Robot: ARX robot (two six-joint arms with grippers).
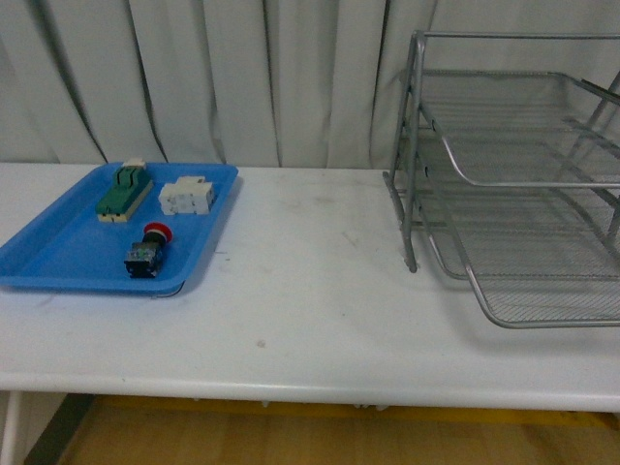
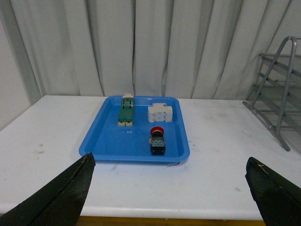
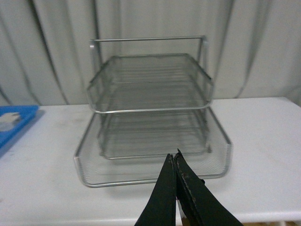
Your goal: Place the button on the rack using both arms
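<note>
In the front view, a white, lightly scuffed desk [image 1: 310, 300] carries a flat blue plastic tray [image 1: 58, 262] on the left and the rack [image 1: 513, 194] on the right, well apart. The rack is silver wire mesh on a thin rod frame, with two tiers; its lowest shelf juts furthest forward. The button [image 1: 149, 249] lies in the tray near its front rim. It has a round red cap on a blocky black-and-blue body. Behind it a green-topped block [image 1: 124, 191] and a white blocky component [image 1: 187, 196] sit side by side. A pale pleated curtain [image 1: 194, 77] hangs behind.

In the left wrist view, the left hand [image 2: 169, 162] is spread wide and empty, its dull black fingers [image 2: 61, 195] framing the tray from the near side. The button shows with its cap pointing away. Of the rack only the slanted rod frame and parts of the mesh shelves show.

In the right wrist view, the right hand [image 3: 173, 159] is pressed together — tapered black fingers meeting at the tips, nothing between them — just before the rack's lowest shelf. Here the rack faces front-on, showing its fine mesh and rounded corners. A corner of the blue tray shows at the edge.
</note>
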